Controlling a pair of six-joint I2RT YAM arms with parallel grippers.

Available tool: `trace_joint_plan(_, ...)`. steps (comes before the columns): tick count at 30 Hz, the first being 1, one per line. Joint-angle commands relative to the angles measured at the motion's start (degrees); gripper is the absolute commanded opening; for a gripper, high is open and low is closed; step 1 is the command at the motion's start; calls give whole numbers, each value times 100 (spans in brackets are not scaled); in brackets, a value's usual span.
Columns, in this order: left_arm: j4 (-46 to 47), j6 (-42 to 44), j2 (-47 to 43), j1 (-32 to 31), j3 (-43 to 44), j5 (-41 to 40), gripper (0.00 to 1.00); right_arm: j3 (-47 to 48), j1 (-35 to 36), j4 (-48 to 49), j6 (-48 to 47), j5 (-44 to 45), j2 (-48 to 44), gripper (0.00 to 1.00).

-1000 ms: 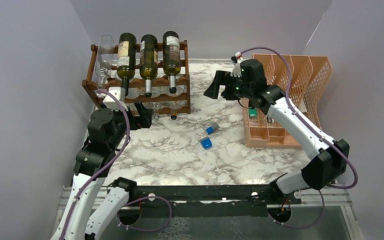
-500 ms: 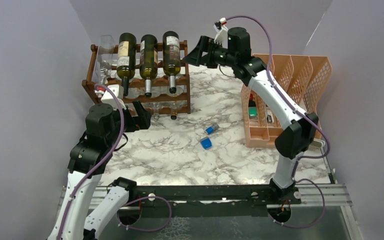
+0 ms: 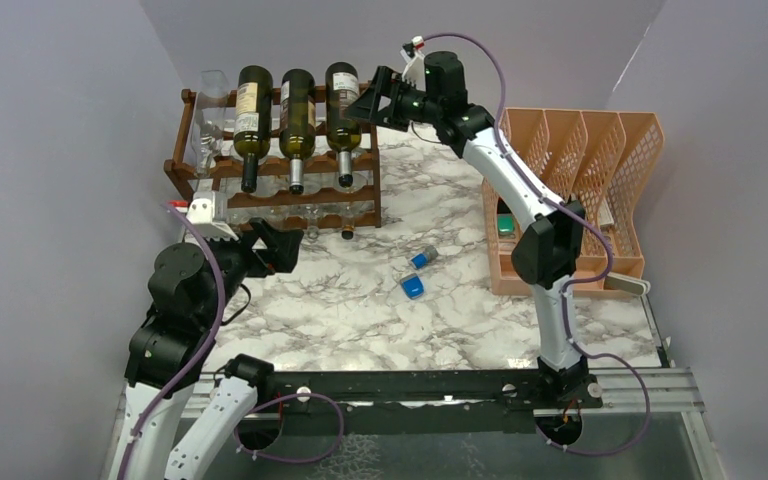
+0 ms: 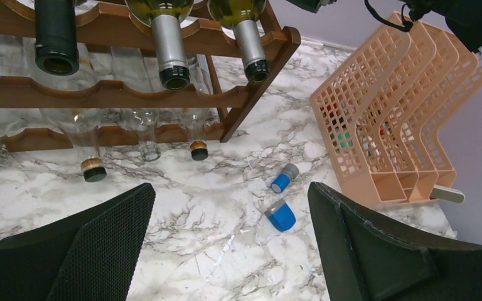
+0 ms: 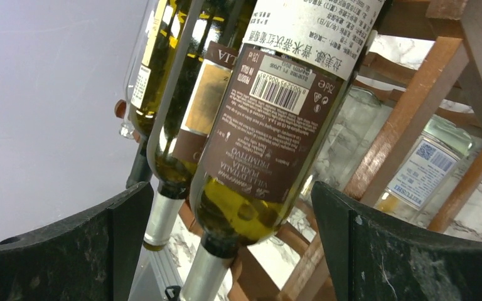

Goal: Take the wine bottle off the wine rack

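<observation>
The dark brown wooden wine rack (image 3: 365, 190) stands at the back left. Three dark wine bottles lie on its top tier, necks toward me; the rightmost bottle (image 3: 343, 108) is nearest my right gripper (image 3: 368, 104), which is open and held high just right of it. In the right wrist view that bottle (image 5: 276, 125) fills the space ahead of the open jaws. My left gripper (image 3: 278, 248) is open and empty, high in front of the rack, whose rails (image 4: 132, 94) and bottle necks show in the left wrist view. Clear bottles lie on the lower tiers.
A peach plastic lattice file organizer (image 3: 570, 190) stands at the right, also in the left wrist view (image 4: 389, 113). Two small blue objects (image 3: 415, 272) lie on the marble table (image 3: 360, 320) between rack and organizer. Grey walls close in at the left, back and right.
My right arm has swung up and left, from beside the organizer to the top right of the rack. My left arm has pulled back a little toward me.
</observation>
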Motion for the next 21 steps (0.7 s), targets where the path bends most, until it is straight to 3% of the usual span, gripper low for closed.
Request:
trace_joint_plan(1, 228, 177, -5, -17, -100, 219, 99, 485, 164, 50, 111, -25, 389, 100)
trace_joint_plan(11, -23, 126, 3, -17, 7, 37, 99, 470, 292, -148, 371, 772, 651, 100)
trace_joint_plan(21, -128, 0, -37, -23, -45, -112, 99, 1314, 403, -807, 381, 1346, 1221, 100)
